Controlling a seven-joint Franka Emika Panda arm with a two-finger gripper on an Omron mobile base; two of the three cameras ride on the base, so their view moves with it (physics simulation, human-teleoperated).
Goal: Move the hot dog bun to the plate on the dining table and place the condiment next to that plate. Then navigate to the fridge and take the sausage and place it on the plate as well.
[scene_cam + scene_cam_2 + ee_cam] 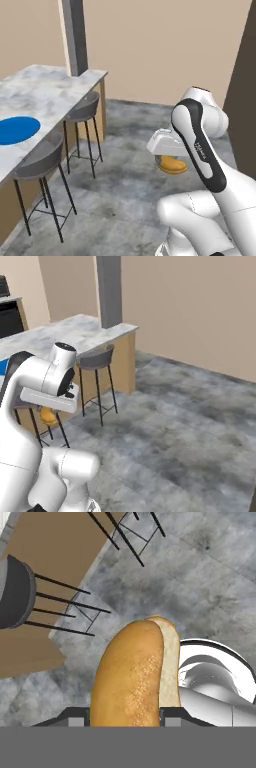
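My gripper (171, 159) is shut on the hot dog bun (173, 165), a golden-tan roll hanging under the white hand above the grey floor. In the hand view the bun (133, 674) stands upright between the two dark fingertips of the gripper (125, 720), its paler side to the right. From the right base view the bun (48, 416) peeks out below the hand. The blue plate (16, 129) lies on the marble dining table (52, 90) at the left, well away from the gripper. A sliver of the plate (2, 367) shows behind the arm.
Two grey bar stools (39, 159) (84, 108) stand along the table's near side. A grey pillar (75, 35) rises at the table's far end. Open floor (125, 165) lies between me and the table. A dark appliance (10, 316) sits far left.
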